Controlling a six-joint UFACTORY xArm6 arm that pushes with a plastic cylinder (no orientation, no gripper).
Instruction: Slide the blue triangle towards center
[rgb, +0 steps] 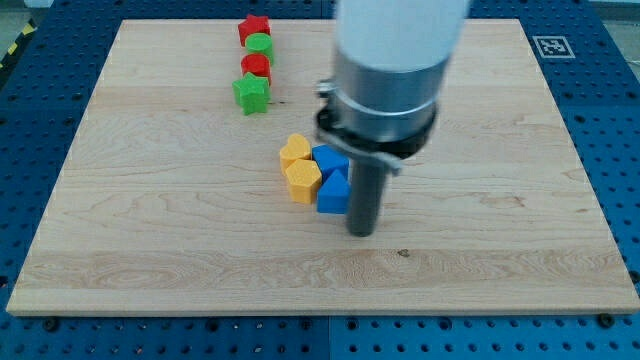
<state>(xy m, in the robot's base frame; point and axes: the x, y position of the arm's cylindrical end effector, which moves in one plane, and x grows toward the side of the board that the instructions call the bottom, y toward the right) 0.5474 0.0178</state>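
The blue triangle lies near the board's middle, just below a blue cube. Two yellow blocks, one above the other, touch the blue pair on the view's left. My tip rests on the board right beside the blue triangle, at its lower right, touching or nearly touching it. The arm's grey body hangs over the board's upper middle.
A column of blocks stands at the view's upper left: a red star, a green cylinder, a red cylinder and a green star. The wooden board sits on a blue perforated table.
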